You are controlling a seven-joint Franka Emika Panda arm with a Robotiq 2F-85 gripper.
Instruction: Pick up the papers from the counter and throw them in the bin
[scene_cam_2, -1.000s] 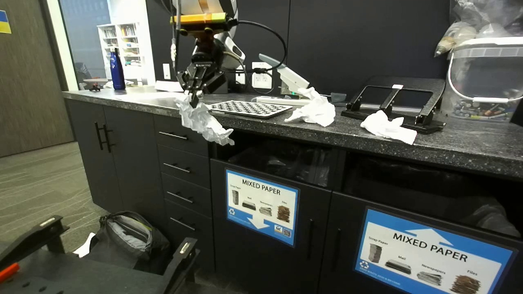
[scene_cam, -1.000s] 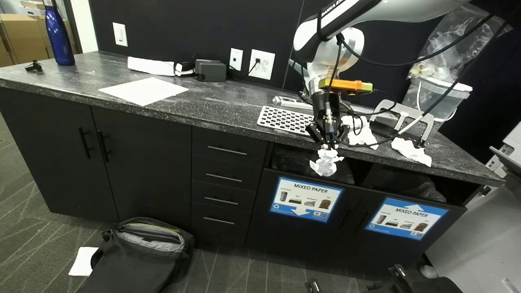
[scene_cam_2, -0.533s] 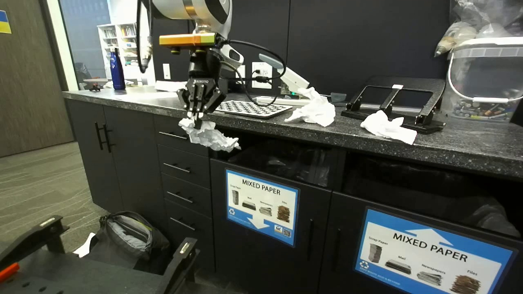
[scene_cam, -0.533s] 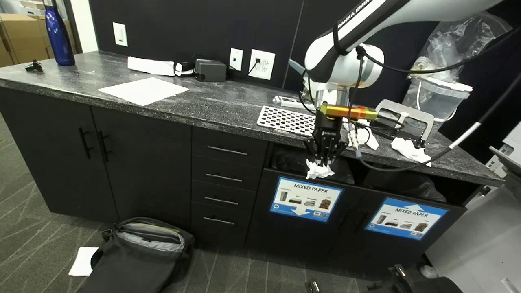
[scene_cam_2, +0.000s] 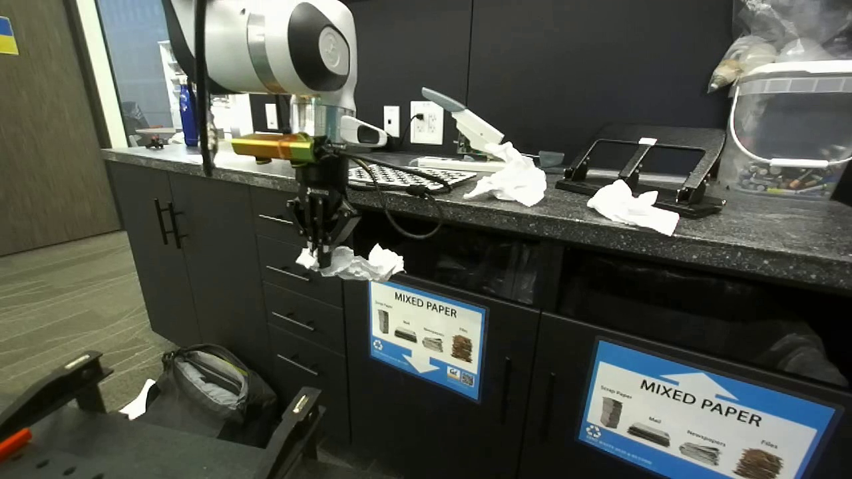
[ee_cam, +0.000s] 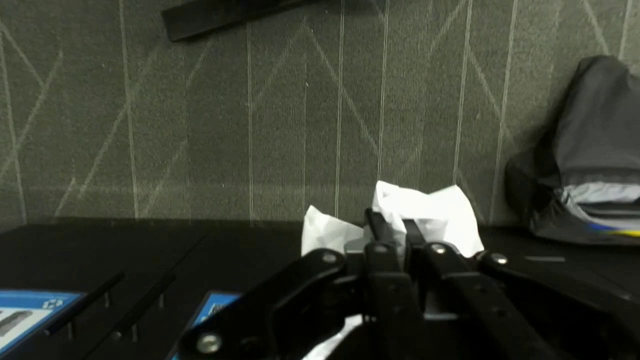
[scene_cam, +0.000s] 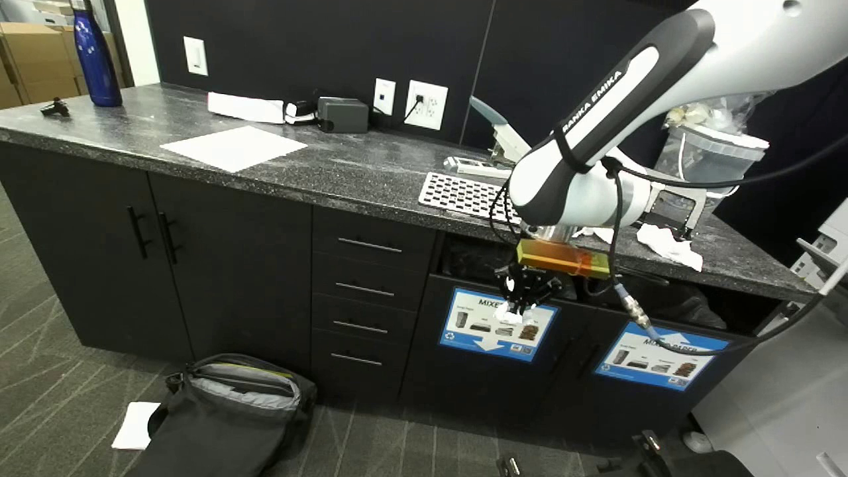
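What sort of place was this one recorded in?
Likely an office, perhaps its copy or supply corner: the cabinets under the long counter carry MIXED PAPER signs, with patterned carpet below.

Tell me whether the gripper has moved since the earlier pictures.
Yes, down: in both exterior views the gripper has dropped from about level with the counter edge to well below it.

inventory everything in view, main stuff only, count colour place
counter: 1, speckled dark grey, along the wall
crumpled papers: 3, white, two on counter, one gripped
flat sheet: 1, white, counter
checkered mat: 1, black and white, counter
bottle: 1, blue, counter
bucket: 1, translucent, counter
stand: 1, black, counter
wall plates: 3, white, wall
signs: 2, blue and white, cabinet doors
bag: 1, dark grey, floor
arm: 1, white and black, above the gripper
gripper: 1, black, closed on one paper
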